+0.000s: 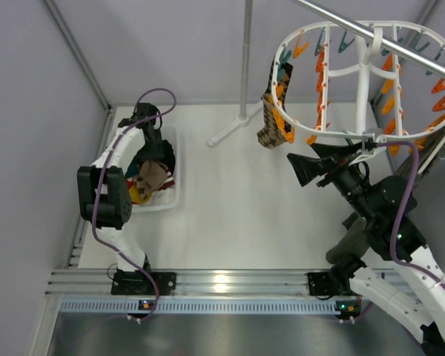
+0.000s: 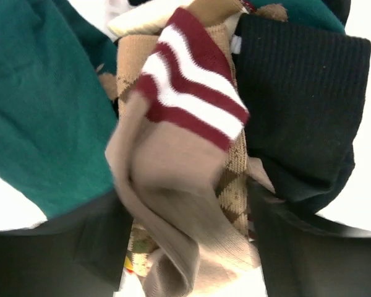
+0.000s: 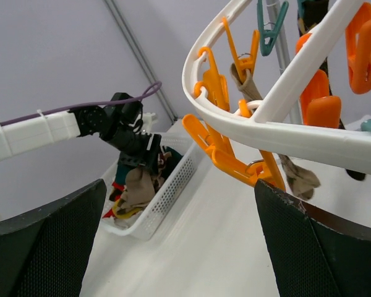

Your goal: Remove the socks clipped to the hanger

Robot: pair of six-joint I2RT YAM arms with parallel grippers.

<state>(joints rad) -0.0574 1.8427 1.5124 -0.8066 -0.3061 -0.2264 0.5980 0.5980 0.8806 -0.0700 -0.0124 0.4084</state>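
While clipped to white hanger [image 1: 363, 81], argyle sock [image 1: 269, 130] hangs limp.

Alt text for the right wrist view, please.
A white hanger with orange clips arcs across the upper right, one brown sock clipped on it. Beyond, the left pincer hangs over a white basket of socks.

The hanger [image 3: 309, 133] was smooth, glossy white plastic, and its orange clips [image 3: 321, 102] were glossy plastic too. Above the hanger ran a shiny metal rail [image 1: 341, 22]. The socks [image 2: 173, 179] were soft, matt knitted cloth.
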